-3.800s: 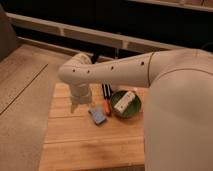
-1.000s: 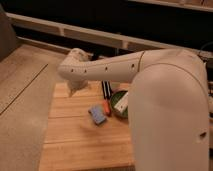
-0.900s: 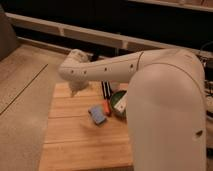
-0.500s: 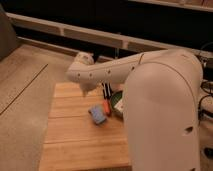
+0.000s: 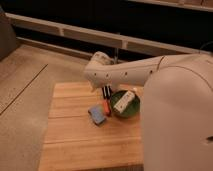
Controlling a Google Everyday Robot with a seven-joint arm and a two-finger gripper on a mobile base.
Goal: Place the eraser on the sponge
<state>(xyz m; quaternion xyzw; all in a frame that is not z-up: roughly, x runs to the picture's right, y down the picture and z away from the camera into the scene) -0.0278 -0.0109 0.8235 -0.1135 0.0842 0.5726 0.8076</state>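
Observation:
The blue sponge [image 5: 97, 114] lies flat near the middle of the wooden table [image 5: 70, 140]. A small orange thing [image 5: 106, 106] touches its right side. Right of that stands a green bowl [image 5: 119, 113] holding a white oblong block [image 5: 125, 101], which looks like the eraser. My gripper [image 5: 106, 91] is the white tip at the arm's end, well above the table, behind the sponge and the orange thing. Nothing shows in its grasp.
The white arm and its bulky body [image 5: 175, 115] cover the table's right side. Speckled floor [image 5: 20, 100] lies to the left. A dark wall with pale rails [image 5: 75, 35] runs behind the table.
The arm has swung right and back from the table's back left. The gripper now hangs lower, behind the orange thing by the bowl. Sponge, bowl and white block have not moved.

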